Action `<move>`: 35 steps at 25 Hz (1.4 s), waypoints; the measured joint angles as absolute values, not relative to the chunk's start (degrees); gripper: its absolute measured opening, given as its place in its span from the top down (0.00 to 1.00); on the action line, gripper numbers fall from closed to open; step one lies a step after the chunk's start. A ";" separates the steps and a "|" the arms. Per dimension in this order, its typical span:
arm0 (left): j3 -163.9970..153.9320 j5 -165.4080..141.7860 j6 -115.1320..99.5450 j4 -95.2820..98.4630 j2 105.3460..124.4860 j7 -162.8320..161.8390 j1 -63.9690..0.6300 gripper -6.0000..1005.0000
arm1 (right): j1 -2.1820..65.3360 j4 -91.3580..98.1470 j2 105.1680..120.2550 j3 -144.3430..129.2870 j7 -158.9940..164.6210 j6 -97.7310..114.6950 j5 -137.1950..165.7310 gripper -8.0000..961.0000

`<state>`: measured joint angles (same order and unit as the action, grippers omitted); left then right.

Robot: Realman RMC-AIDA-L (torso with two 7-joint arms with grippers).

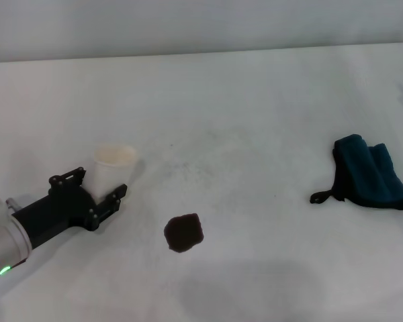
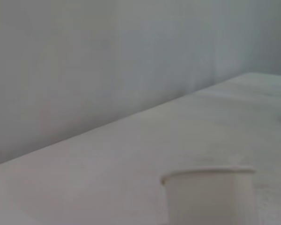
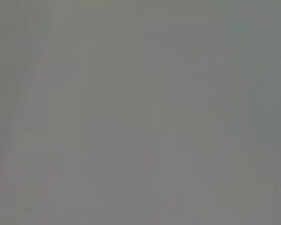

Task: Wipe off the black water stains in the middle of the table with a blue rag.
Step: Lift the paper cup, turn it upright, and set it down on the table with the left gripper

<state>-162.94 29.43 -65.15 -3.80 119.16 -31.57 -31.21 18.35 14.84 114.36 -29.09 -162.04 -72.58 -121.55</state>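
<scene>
Jaws of the left gripper [image 1: 99, 186] stand apart around a white cup [image 1: 112, 165]; contact cannot be told.

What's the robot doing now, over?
Left gripper around white cup, contact cannot be told. Right arm out of sight. Blue rag untouched at table's right; black water stains unwiped. Nothing between them.

On my white table [image 1: 255, 100] sit a pale cup [image 1: 113, 168] left of centre, a black stain [image 1: 184, 233] lower centre, and a blue rag [image 1: 369, 173] at right.
</scene>
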 joint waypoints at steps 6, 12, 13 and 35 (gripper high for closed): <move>-162.95 29.08 -63.91 -3.09 119.15 -28.67 -31.50 0.46 | 18.39 15.61 114.34 -29.09 -161.97 -71.48 -121.56 0.17; -163.04 29.46 -63.60 -2.00 119.22 -25.00 -31.48 0.46 | 19.32 15.68 114.35 -29.14 -162.07 -69.87 -121.56 0.17; -163.08 29.62 -63.51 -1.62 119.21 -24.22 -31.47 0.46 | 19.38 15.75 114.37 -29.26 -162.08 -69.71 -121.55 0.17; -162.96 35.38 -64.73 4.50 119.26 -10.80 -23.25 0.15 | 20.00 18.43 114.39 -30.62 -162.17 -67.18 -121.55 0.18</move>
